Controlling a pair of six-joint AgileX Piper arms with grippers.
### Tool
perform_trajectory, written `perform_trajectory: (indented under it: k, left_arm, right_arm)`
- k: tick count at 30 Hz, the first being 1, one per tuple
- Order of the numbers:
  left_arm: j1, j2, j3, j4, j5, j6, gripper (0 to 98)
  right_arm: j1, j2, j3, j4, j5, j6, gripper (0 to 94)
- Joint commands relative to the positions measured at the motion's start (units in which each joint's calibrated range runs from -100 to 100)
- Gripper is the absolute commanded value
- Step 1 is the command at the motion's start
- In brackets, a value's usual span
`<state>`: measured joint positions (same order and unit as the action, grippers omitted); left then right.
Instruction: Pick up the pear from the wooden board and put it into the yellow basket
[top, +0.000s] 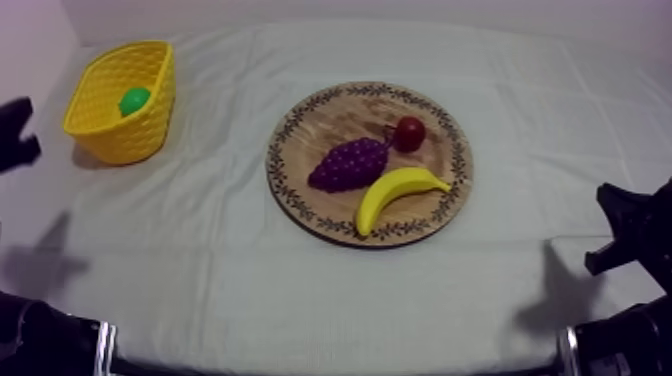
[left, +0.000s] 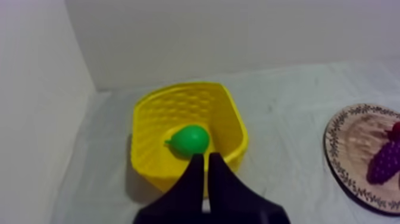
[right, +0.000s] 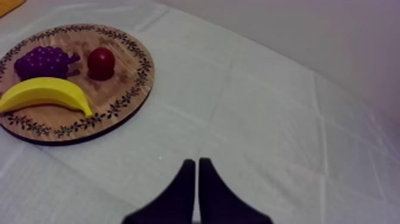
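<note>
Green pear (top: 134, 100); yellow basket (top: 150, 135); purple grapes (top: 348, 165); yellow banana (top: 395, 192)

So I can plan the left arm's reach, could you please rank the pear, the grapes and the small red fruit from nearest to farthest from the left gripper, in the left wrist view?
From the left gripper:
1. The pear, in the yellow basket just ahead.
2. The grapes, on the wooden board.
3. The small red fruit, beyond the grapes.

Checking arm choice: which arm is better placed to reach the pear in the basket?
Left: the left gripper, shut, sits beside the yellow basket holding the pear; the right gripper lies beyond the wooden board.
</note>
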<state>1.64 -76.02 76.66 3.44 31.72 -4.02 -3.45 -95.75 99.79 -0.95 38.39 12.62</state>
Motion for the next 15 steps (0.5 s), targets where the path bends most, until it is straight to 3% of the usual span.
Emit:
perform_trajectory:
  k: [1,4,15]
  left_arm:
    - [0.3,-7.0,15.4,0.91,-3.3,-0.4,0.2]
    - [1.0,-11.4,20.4,0.73,-4.9,0.2,0.1]
    - [3.7,-20.6,23.1,-4.70,-1.6,5.9,0.2]
  right_arm:
    - [0.0,0.0,0.0,0.0,0.0,0.0,0.3]
    - [0.0,0.0,0.0,0.0,0.0,0.0,0.3]
    - [0.0,0.0,0.0,0.0,0.0,0.0,0.3]
